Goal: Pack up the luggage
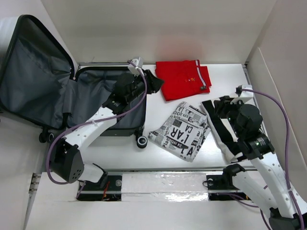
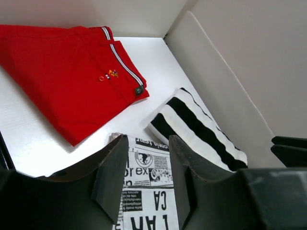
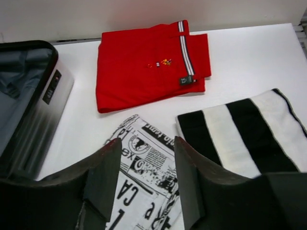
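The luggage (image 1: 103, 122) lies open at the left, its grey-lined lid (image 1: 29, 76) leaning back; its shell also shows in the right wrist view (image 3: 45, 103). A folded red garment (image 1: 184, 79) (image 2: 62, 81) (image 3: 144, 67) lies at the back. A newspaper-print cloth (image 1: 182, 132) (image 2: 146, 191) (image 3: 144, 158) lies in the middle. A black-and-white striped cloth (image 1: 218, 132) (image 2: 201, 127) (image 3: 244, 134) lies at the right. My left gripper (image 1: 153, 82) (image 2: 148, 163) is open and empty, above the suitcase's right edge near the red garment. My right gripper (image 1: 212, 108) (image 3: 146, 167) is open and empty, above the striped cloth.
White walls close the back, and a slanted white board (image 1: 283, 96) stands along the right. A metal rail (image 1: 163, 170) runs along the near edge. The suitcase's caster wheel (image 1: 141, 142) sticks out toward the newspaper-print cloth.
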### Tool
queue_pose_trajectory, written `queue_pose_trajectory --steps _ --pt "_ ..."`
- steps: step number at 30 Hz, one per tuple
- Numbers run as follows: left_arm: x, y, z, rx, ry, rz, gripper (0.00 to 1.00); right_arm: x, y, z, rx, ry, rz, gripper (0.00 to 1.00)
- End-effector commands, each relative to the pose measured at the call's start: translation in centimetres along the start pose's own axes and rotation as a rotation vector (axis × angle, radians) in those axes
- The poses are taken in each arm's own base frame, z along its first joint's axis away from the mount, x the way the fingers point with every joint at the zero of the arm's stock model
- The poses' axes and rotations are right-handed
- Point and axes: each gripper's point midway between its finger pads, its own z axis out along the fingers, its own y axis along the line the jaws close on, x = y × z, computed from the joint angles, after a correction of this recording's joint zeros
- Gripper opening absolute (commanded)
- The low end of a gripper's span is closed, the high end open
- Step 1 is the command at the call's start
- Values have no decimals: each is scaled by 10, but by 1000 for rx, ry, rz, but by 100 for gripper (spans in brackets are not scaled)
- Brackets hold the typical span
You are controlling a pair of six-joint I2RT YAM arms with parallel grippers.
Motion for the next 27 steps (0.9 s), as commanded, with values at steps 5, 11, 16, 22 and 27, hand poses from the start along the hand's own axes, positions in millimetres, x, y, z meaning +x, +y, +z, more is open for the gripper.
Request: queue_pose_trajectory --steps 5,11,16,22,27 --pt "-39 -9 28 -76 -93 26 0 -3 6 2 -35 -7 -3 13" --pt "-12 23 93 -326 -14 70 0 1 8 2 -51 3 6 6" --pt "34 79 139 -534 94 93 44 7 8 -2 -64 6 11 31" --pt "54 111 184 -592 135 -18 70 14 23 -2 -149 19 28 67" --pt "66 146 178 -738 104 -47 77 21 30 -5 -191 46 18 71"
